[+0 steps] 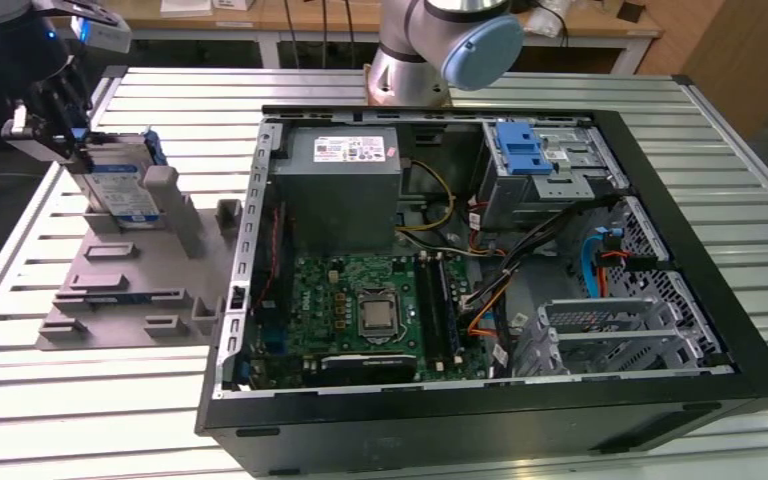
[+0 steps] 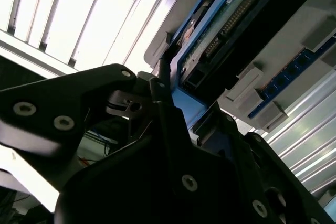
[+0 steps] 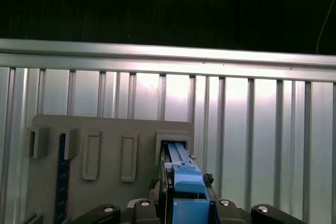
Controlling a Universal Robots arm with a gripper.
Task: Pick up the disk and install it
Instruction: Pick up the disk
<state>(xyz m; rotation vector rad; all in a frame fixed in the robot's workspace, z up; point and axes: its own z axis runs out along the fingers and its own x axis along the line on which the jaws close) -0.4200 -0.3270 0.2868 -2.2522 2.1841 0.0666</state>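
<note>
My gripper (image 1: 75,148) is pinched onto the disk (image 1: 120,190). In the first wrist view my two dark fingers (image 3: 163,184) sit tight against either side of its blue rail, and the gripper (image 3: 186,195) has no gap around it. In the second wrist view the gripper (image 2: 176,85) grips the blue-edged end of the disk (image 2: 231,19), whose connector side and green board face the camera.

The disk stands upright on its edge, with its white-and-blue label turned toward the exterior camera. Its lower end sits in a slot of the grey fixture block (image 1: 131,275), next to one of the block's upright posts. In the first wrist view the disk (image 3: 178,156) runs down into that slot in the fixture block (image 3: 105,140).

The block lies flat on the slatted metal surface (image 1: 77,400), at the exterior view's far left. Just to its right lies the open computer case (image 1: 491,420). Inside the case, the grey power-supply box (image 1: 337,185) is at the far end and the green motherboard (image 1: 357,310) is nearer. A blue drive bracket (image 1: 524,150) sits in the far right corner. My arm's base (image 1: 418,60) stands beyond the case.
</note>
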